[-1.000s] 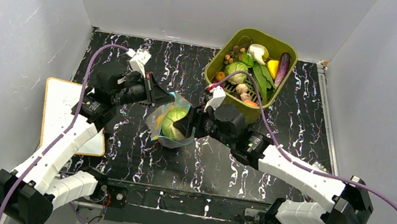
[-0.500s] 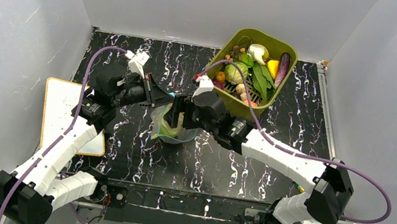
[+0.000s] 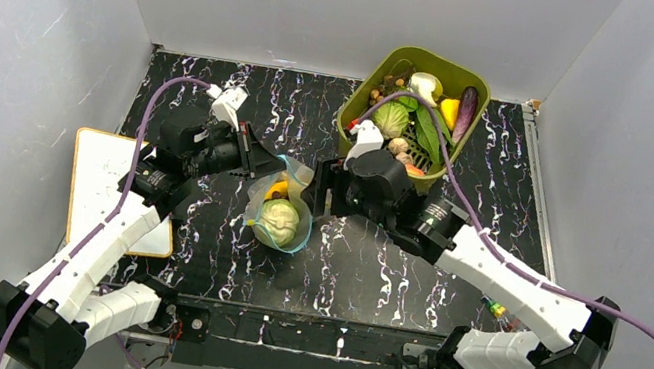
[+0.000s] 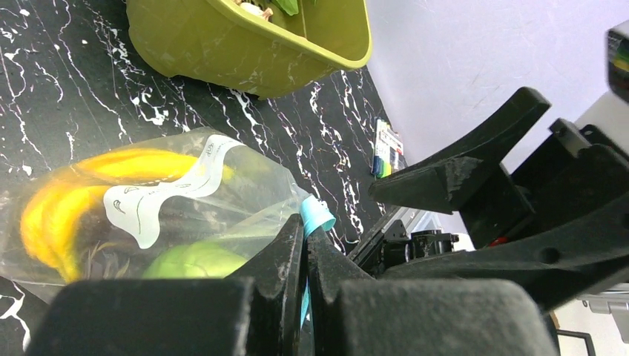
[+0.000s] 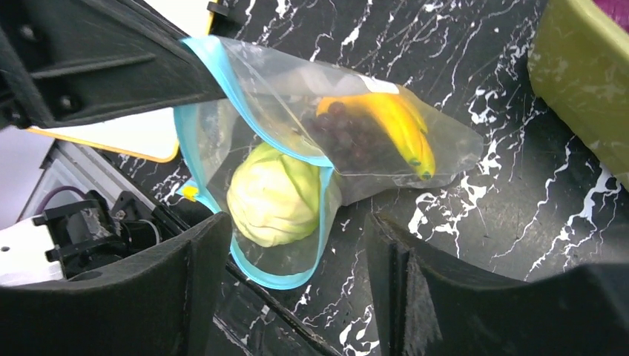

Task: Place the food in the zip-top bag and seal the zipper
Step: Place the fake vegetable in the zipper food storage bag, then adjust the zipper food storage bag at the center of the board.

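Right wrist view showed the right gripper (image 5: 297,222) open, empty, beside the zip-top bag (image 5: 445,152) on the table (image 5: 519,222), cabbage (image 5: 274,196) and bananas (image 5: 397,122) inside. The left gripper (image 4: 304,245) clamped its zipper (image 4: 317,215) edge; filling seemed done, with the zipper still to be sealed.

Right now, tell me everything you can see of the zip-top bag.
The zip-top bag is clear, crinkly thin plastic with a white printed label and a light blue zipper strip along its mouth, which gapes open, unsealed. It rests on the black marbled table, holding a green cabbage, a yellow banana and dark grapes. The left hand is shut on the zipper strip; the open right hand hangs beside it.
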### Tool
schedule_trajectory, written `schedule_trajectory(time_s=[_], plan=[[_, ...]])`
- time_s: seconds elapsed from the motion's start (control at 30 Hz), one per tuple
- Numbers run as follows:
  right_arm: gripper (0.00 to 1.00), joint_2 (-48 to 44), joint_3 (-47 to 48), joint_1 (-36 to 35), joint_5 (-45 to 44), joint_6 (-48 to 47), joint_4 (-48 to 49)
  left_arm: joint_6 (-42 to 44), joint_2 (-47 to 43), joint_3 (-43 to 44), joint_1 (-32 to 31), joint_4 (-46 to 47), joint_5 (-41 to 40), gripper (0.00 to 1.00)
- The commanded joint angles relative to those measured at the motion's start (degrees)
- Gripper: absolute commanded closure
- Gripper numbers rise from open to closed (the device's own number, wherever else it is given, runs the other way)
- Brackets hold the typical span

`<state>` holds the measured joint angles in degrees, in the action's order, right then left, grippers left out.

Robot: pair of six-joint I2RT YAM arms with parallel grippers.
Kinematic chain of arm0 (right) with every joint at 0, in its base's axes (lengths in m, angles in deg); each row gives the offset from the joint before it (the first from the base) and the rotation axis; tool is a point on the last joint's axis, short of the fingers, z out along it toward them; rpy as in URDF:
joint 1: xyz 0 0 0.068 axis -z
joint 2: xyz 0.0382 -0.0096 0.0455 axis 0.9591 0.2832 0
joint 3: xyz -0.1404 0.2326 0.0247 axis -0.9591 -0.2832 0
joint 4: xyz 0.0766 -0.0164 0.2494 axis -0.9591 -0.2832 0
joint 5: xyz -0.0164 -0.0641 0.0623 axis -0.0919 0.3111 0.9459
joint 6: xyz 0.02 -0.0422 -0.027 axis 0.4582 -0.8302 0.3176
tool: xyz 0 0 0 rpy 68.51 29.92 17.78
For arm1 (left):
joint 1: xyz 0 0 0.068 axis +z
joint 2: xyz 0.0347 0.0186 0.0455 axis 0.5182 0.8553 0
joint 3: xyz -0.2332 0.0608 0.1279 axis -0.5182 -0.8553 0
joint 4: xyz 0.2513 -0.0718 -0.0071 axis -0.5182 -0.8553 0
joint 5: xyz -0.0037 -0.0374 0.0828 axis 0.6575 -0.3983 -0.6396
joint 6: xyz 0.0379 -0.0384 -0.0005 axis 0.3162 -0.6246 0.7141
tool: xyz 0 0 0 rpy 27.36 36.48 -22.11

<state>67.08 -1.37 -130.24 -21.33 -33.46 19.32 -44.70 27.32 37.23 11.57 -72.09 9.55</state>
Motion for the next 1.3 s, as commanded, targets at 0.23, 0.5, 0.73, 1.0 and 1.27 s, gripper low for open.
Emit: schedule_trajectory(time_s=[0.23, 0.5, 0.73, 1.0, 1.27], plan=[[0.47, 3.61, -7.51, -0.1, 2.57, 4.93, 7.04, 0.54, -2.05, 1.92, -0.22, 1.09, -0.84, 1.0], [0.87, 9.2, 4.21, -0.09, 1.43, 0.52, 2.7, 4.27, -3.38, 5.05, -0.14, -4.49, -3.12, 1.0], [1.0, 3.46, 10.66, -0.09, -7.25, -1.39, 1.94, 16.19, -5.76, 11.43, -0.17, -17.8, -13.35, 1.0], [1.0, 2.81, 6.57, 0.01, -4.57, -0.14, 8.14, 21.99, -6.39, 16.34, -0.18, -26.41, -19.69, 1.0], [1.0, 4.98, 3.36, 0.43, -4.97, -2.04, 11.54, 19.34, -9.03, 15.92, -0.22, -21.71, -12.08, 1.0]])
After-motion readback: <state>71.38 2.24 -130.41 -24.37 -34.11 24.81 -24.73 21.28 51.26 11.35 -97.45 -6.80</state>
